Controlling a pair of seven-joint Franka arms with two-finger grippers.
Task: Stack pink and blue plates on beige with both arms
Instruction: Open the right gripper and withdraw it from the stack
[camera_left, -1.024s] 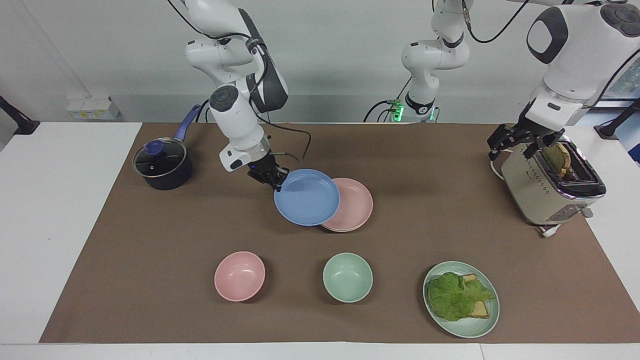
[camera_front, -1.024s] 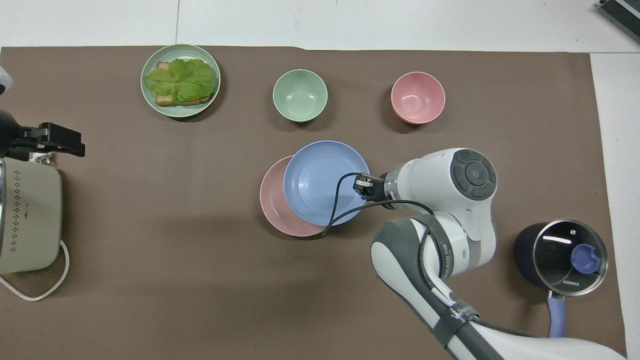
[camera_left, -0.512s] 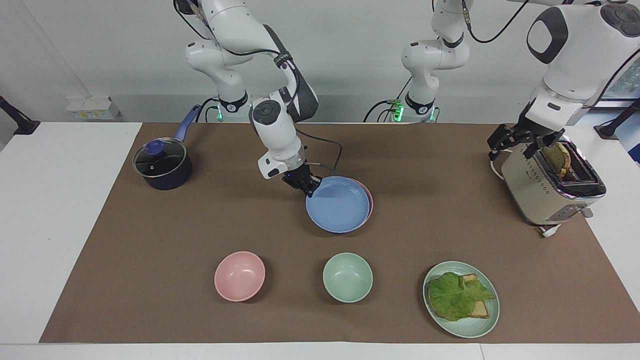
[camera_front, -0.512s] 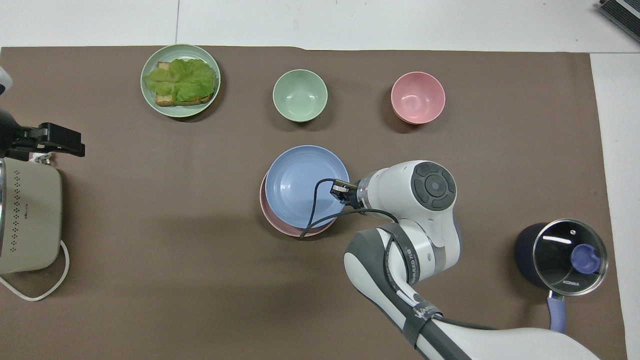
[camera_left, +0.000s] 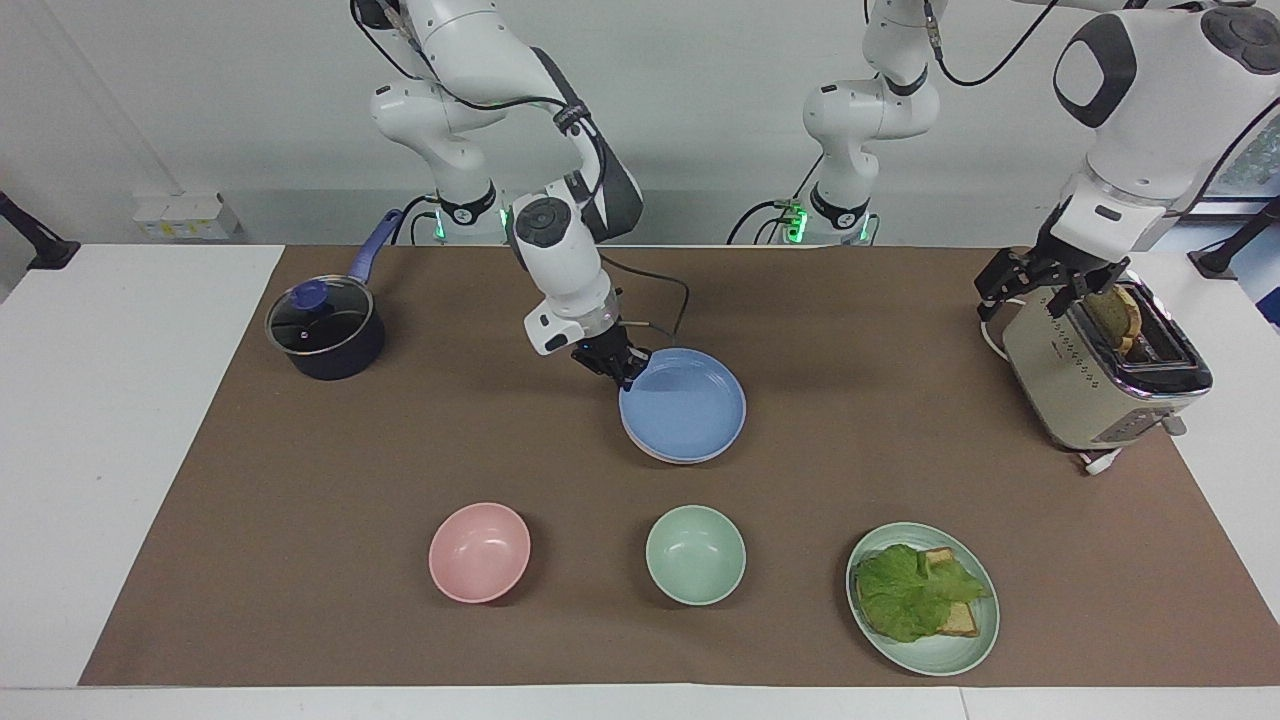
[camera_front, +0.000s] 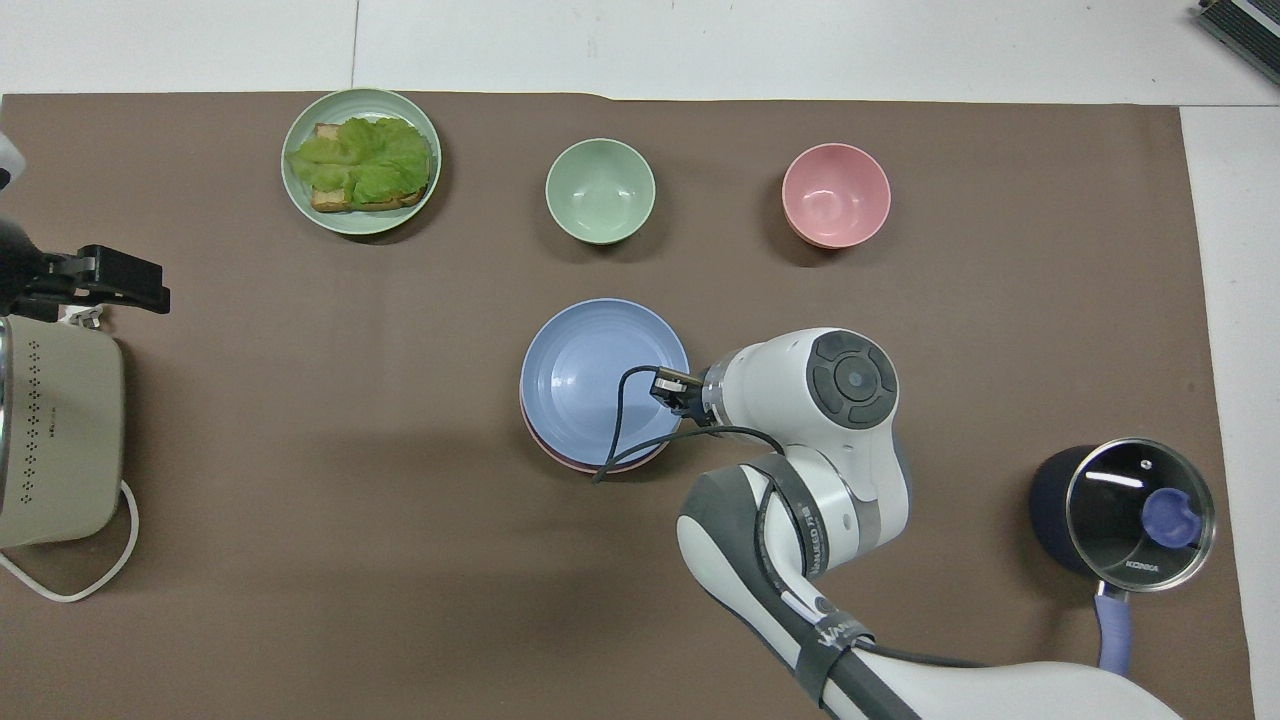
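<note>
Lowering the blue plate onto the pink plate mid-table, our right gripper (clamped on its rim) must release next, we judge; the left gripper waits open over the toaster.

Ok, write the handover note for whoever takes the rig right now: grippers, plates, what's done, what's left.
Right gripper: shut on the blue plate's rim on the side nearer the robots, mid-table.
Left gripper: open, waiting over the toaster at its own end of the table.
Blue plate sits on the pink plate, of which only a thin edge shows beneath. The beige plate cannot be seen; presumably it lies at the bottom of the pile.
Done: blue over pink, roughly centred.
Left: release the rim, withdraw the right arm, confirm the beige plate lies under the stack.
</note>
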